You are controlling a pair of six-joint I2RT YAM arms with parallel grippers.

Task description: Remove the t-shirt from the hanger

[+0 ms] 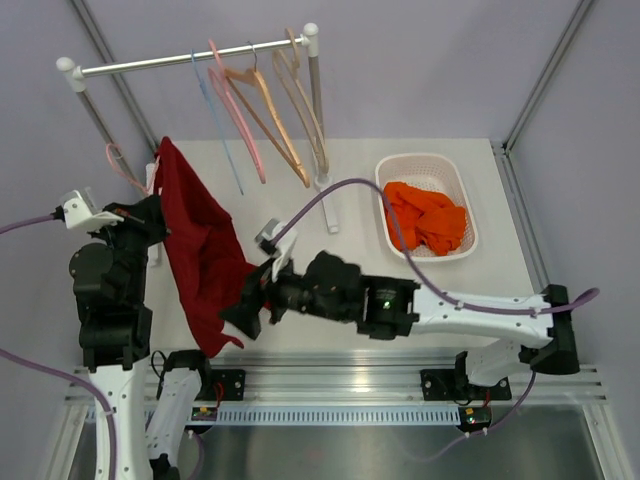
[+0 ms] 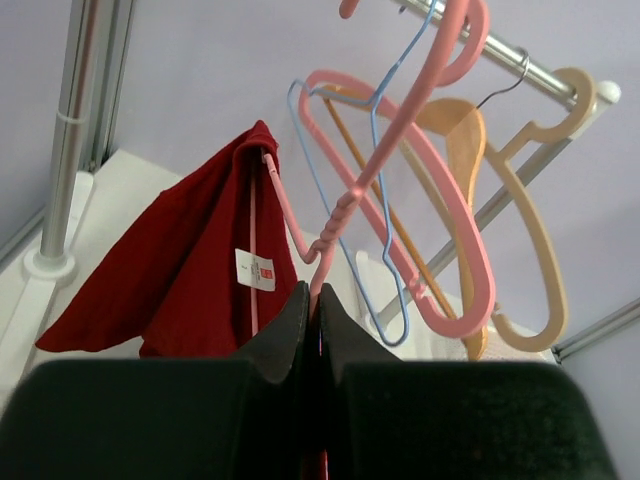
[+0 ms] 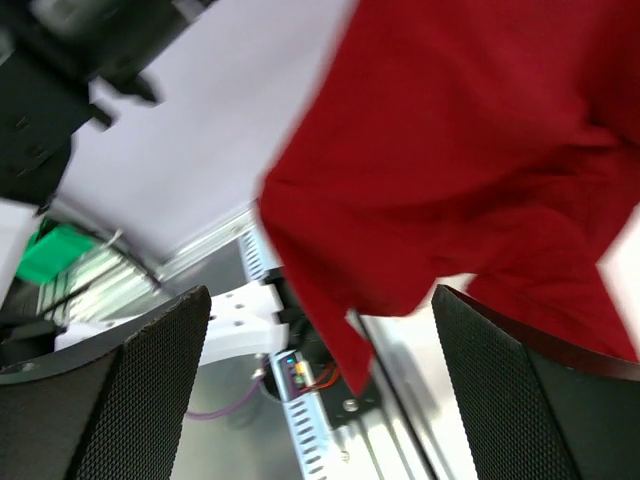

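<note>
Left gripper (image 2: 312,297) clamps pink hanger (image 2: 341,213) (jaws closed).

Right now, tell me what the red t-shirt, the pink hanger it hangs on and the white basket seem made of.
Red t-shirt: soft knit fabric, probably cotton, matte; it drapes in loose folds and carries a white label. Pink hanger: plastic or plastic-coated wire, thin, smooth, slightly glossy. White basket: likely moulded plastic, judging by its perforated wall and rolled rim.

The white table (image 1: 500,280) carries a white basket (image 1: 424,158) holding orange cloth (image 1: 430,218).
</note>
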